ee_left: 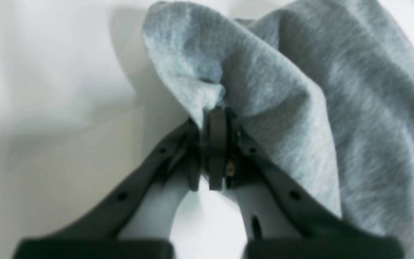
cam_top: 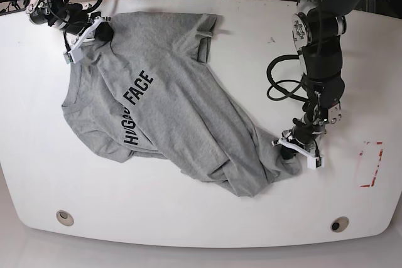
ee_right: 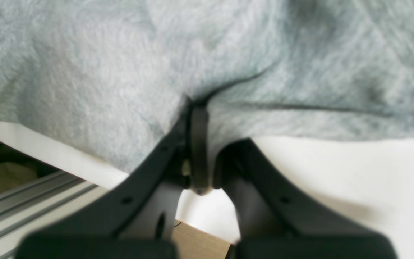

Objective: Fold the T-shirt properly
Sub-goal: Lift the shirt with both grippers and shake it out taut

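At the far left corner of the table (cam_top: 188, 218), the right gripper (cam_top: 94, 31) pinches the shirt (cam_top: 176, 105). The shirt lies crumpled, its long axis running diagonally to the left gripper (cam_top: 298, 149), which is clamped on the opposite bunched end.

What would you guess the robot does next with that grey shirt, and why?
Probably pull the two arms apart to stretch the T-shirt flat. The left gripper and the right gripper are both shut on its cloth at opposite ends, and the shirt lies crumpled and bunched on the white table.
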`<state>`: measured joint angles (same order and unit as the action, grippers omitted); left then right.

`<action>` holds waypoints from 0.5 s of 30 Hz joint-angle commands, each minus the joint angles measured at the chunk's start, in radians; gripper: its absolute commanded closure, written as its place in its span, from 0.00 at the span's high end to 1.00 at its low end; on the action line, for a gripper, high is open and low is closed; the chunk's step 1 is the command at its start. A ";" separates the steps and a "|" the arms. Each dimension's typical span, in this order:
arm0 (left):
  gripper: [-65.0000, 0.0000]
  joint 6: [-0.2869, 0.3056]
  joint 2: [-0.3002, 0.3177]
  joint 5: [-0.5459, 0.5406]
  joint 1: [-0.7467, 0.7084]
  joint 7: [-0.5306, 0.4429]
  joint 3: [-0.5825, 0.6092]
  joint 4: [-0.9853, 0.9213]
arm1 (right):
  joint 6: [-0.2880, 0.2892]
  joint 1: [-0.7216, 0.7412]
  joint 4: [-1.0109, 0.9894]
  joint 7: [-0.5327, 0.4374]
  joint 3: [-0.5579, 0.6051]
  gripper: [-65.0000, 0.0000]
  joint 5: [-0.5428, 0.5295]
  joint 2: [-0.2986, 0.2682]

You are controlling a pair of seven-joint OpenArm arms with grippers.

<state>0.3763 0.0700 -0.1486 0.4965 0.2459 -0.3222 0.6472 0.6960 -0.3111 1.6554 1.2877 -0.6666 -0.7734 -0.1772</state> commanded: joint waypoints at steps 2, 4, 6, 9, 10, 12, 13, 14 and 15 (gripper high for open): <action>0.00 0.008 0.037 -0.007 -0.015 0.016 -0.001 0.139 | 0.002 0.007 0.016 -0.009 -0.005 0.00 -0.021 -0.018; 0.00 0.026 0.040 -0.007 -0.052 0.069 -0.004 0.227 | 0.002 0.007 0.018 -0.009 -0.009 0.00 -0.024 -0.020; 0.00 0.043 0.070 -0.007 -0.091 0.117 -0.004 0.320 | 0.002 0.007 0.018 -0.009 -0.012 0.00 -0.022 -0.022; 0.00 0.059 0.093 -0.009 -0.157 0.171 -0.004 0.452 | 0.002 0.007 0.018 -0.009 -0.014 0.00 -0.022 -0.022; 0.00 0.059 0.093 -0.009 -0.175 0.181 -0.004 0.486 | 0.002 0.007 0.018 -0.009 -0.014 0.00 -0.024 -0.022; 0.00 0.060 0.113 -0.009 -0.238 0.203 -0.004 0.581 | 0.002 0.007 0.018 -0.009 -0.014 0.00 -0.025 -0.023; 0.00 0.060 0.123 -0.009 -0.261 0.204 -0.004 0.613 | 0.002 0.005 0.018 -0.009 -0.014 0.00 -0.025 -0.023; 0.00 0.060 0.133 -0.009 -0.290 0.204 -0.004 0.658 | 0.002 0.002 0.019 -0.009 -0.015 0.00 -0.025 -0.023; 0.00 0.060 0.143 -0.009 -0.330 0.206 -0.004 0.705 | 0.002 -0.001 0.019 -0.009 -0.015 0.00 -0.025 -0.023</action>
<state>0.4393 0.1837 -0.1520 0.1806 0.4679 -0.3218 1.2713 0.6960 -0.3096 1.6554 1.2884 -0.6743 -0.7818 -0.1825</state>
